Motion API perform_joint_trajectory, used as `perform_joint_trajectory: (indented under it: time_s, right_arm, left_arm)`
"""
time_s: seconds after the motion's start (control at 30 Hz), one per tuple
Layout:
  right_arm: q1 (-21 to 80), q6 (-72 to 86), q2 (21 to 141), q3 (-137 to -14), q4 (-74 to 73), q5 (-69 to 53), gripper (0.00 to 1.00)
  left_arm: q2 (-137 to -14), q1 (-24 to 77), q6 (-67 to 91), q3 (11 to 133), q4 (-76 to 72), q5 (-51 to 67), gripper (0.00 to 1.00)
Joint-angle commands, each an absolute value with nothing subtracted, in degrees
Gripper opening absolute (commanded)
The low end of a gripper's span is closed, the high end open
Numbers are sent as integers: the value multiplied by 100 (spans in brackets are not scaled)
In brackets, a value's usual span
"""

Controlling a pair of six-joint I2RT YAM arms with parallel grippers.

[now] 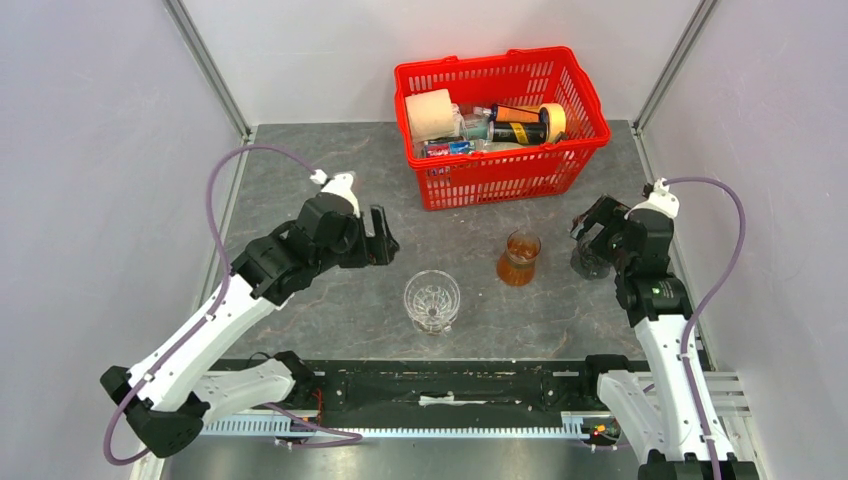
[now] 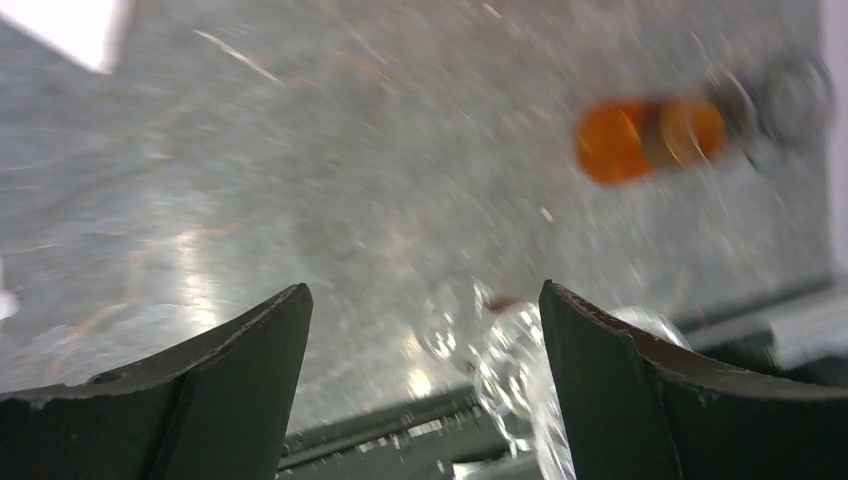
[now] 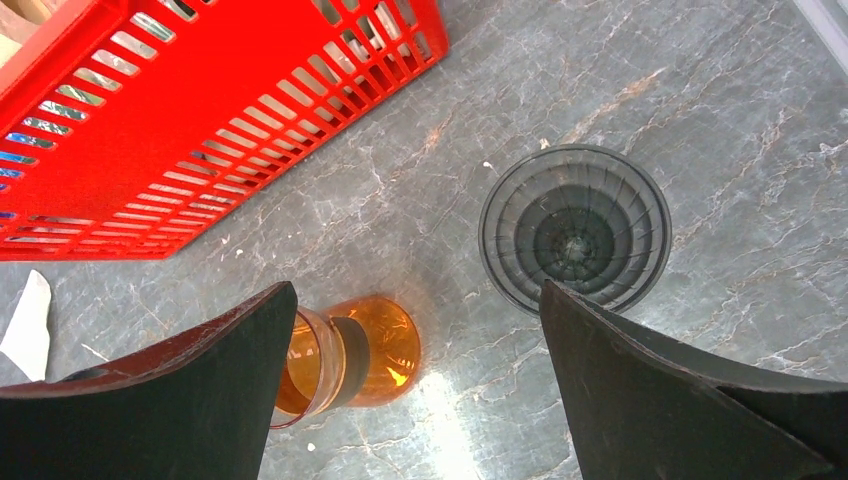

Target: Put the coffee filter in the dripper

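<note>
The dripper [image 1: 432,300] stands empty, lower centre of the overhead view. The left gripper [image 2: 422,288] and right gripper [image 3: 417,290] both gape wide, holding nothing. The fetching step is not yet done, I'd say: next comes pinching the filter (perhaps the white scrap [image 3: 25,325] at the right wrist view's left edge).

A table [image 1: 300,170] with a dark grey, marble-patterned top veined in white and rust fills the space, closed in on the left, back and right by plain pale lilac-grey walls [image 1: 100,150]. Slim silver metal posts [image 1: 210,70] run along the two back corners where the panels meet. Even light falls from above and leaves a soft white glare [image 3: 440,420] on the slightly glossy surface.
</note>
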State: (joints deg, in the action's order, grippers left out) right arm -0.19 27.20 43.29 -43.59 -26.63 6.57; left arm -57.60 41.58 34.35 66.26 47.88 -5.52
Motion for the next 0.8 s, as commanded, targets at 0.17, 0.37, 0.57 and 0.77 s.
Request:
perform_joint_trajectory:
  time_s: [0.17,0.37,0.57,0.77]
  right_arm:
    - [-35,2649,4294,-4392,-2515,704,99]
    - [-34,2570,4285,-4395,-2518,683,99]
    - [-29,2540,4281,-4390,-2520,722,99]
    - [-28,2529,4279,-4378,-2516,779,99]
  left_arm:
    - [-6734,2588,3659,6911,4083,-2650,95]
    - [-8674,1727,2545,7712,3476,-1913,95]
    - [-10713,1386,1696,9242,4057,-1619,93]
    - [-11724,936,1569,9746,4263,-1067,86]
